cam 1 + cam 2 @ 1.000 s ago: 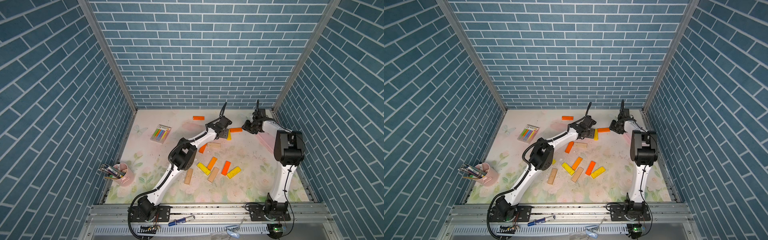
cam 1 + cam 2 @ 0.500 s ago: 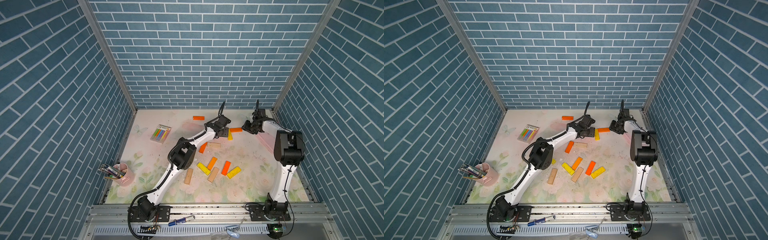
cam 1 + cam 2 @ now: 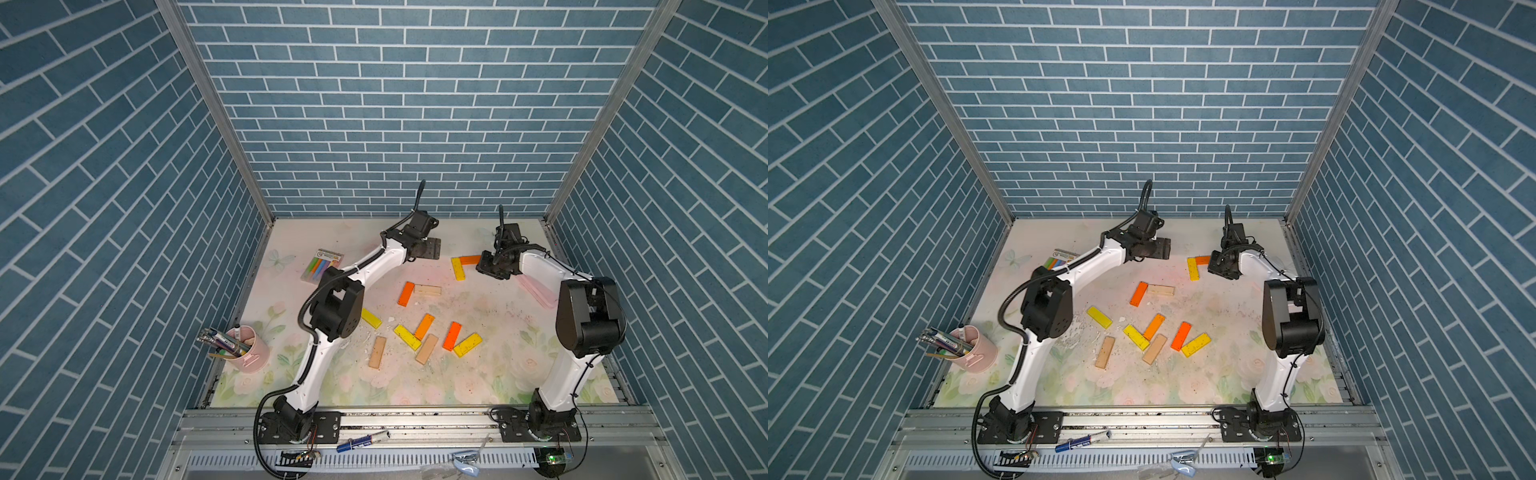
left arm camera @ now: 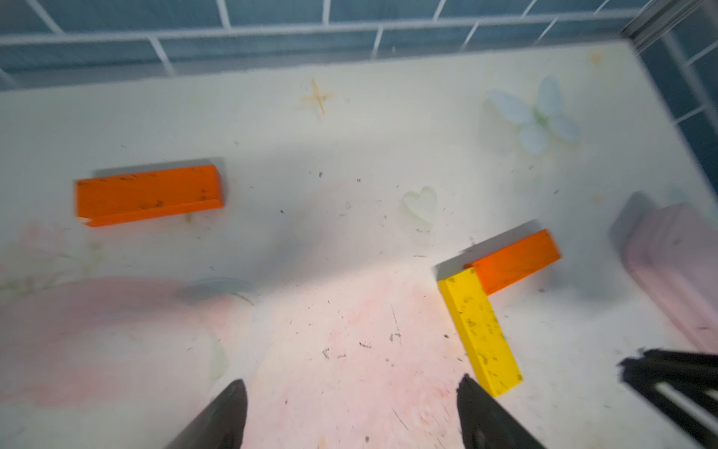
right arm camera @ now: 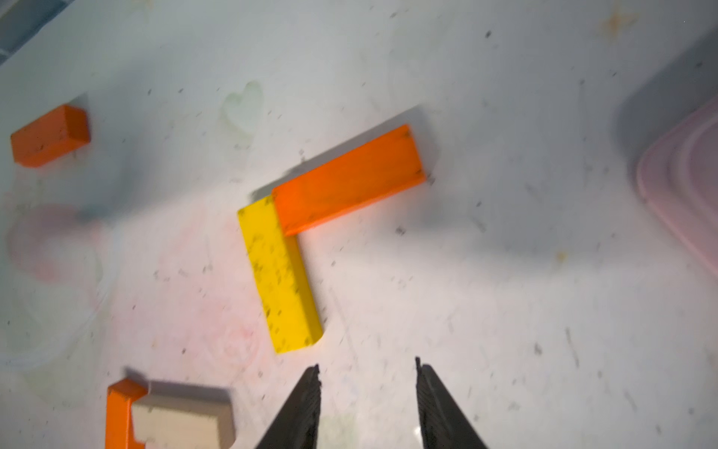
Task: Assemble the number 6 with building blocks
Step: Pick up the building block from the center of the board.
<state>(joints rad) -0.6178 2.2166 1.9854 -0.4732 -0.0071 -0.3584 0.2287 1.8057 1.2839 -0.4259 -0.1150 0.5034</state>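
In both top views we see a pink cup (image 3: 251, 353) at the lower left of the mat (image 3: 498, 374). Pens (image 3: 218, 337) stick out of it. A clear pack of colour sticks (image 3: 325, 266) lies at the upper left. A pink case (image 3: 537, 291) lies at the right, and we cannot tell what is in it.

The building blocks (image 3: 424, 325) lie flat on the mat, most of them loose in the middle. Near the top middle, a yellow block (image 3: 458, 268) and an orange block (image 3: 469, 259) touch and make a corner. They sit between the left gripper (image 3: 430, 249) and the right gripper (image 3: 488, 266).

In the left wrist view, the left gripper (image 4: 351, 381) has its jaws wide apart with nothing between them. One finger is just beside the end of the yellow block (image 4: 480, 330). A lone orange block (image 4: 147, 194) lies well apart.

In the right wrist view, the right gripper (image 5: 367, 363) has its jaws a little apart, holding nothing. It is near the end of the yellow block (image 5: 279, 276). A tan block (image 5: 182, 423) touches one more orange piece.
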